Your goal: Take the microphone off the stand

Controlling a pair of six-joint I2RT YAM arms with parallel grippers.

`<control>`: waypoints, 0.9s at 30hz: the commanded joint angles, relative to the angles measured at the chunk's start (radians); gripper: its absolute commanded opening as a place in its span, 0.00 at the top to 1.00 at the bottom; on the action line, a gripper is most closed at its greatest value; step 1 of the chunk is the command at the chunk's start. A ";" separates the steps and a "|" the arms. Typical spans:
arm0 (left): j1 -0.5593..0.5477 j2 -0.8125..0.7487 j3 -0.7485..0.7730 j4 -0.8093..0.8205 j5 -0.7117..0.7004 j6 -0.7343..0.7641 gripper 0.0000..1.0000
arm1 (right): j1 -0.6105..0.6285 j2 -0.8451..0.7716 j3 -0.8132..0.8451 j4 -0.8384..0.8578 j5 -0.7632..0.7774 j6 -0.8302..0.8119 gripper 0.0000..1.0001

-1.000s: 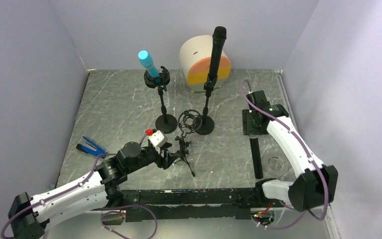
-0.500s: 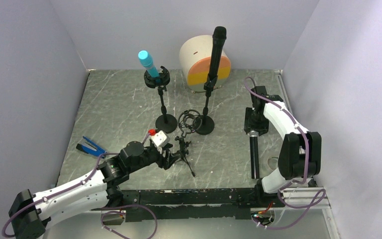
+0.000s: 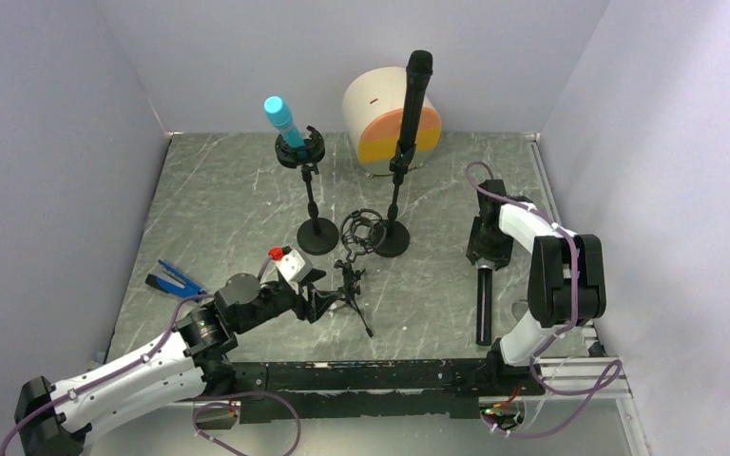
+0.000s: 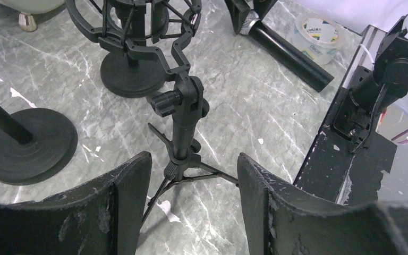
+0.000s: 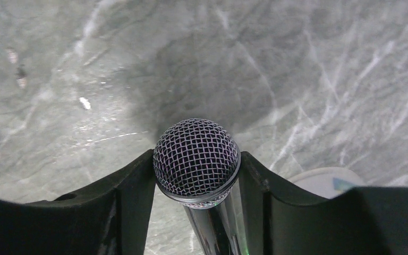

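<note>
Fingers (image 5: 130, 202) of right gripper (image 5: 197, 159) pinching microphone (image 3: 483, 309) at mesh head; microphone at 3 o'clock from stand (image 4: 185, 111), well apart. Left gripper (image 4: 194, 164) fingers spread, flanking stand pole.

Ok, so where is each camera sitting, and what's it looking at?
Top: high behind the arms, looking down at the table; both arms show.
Left wrist: looks over the left gripper at the small tripod stand.
Right wrist: looks down past the right gripper at the held microphone.
Both wrist views show that microphone.
</note>
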 commanded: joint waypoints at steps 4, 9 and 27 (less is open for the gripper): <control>0.002 0.008 0.014 -0.025 -0.022 0.008 0.35 | -0.005 -0.143 0.033 -0.034 0.169 0.017 0.26; 0.002 0.023 0.034 -0.042 -0.023 0.019 0.35 | -0.005 -0.280 0.143 -0.094 0.148 0.018 0.15; 0.002 -0.024 0.077 -0.165 -0.090 0.031 0.35 | 0.164 -1.145 -0.578 0.671 -0.660 0.255 0.27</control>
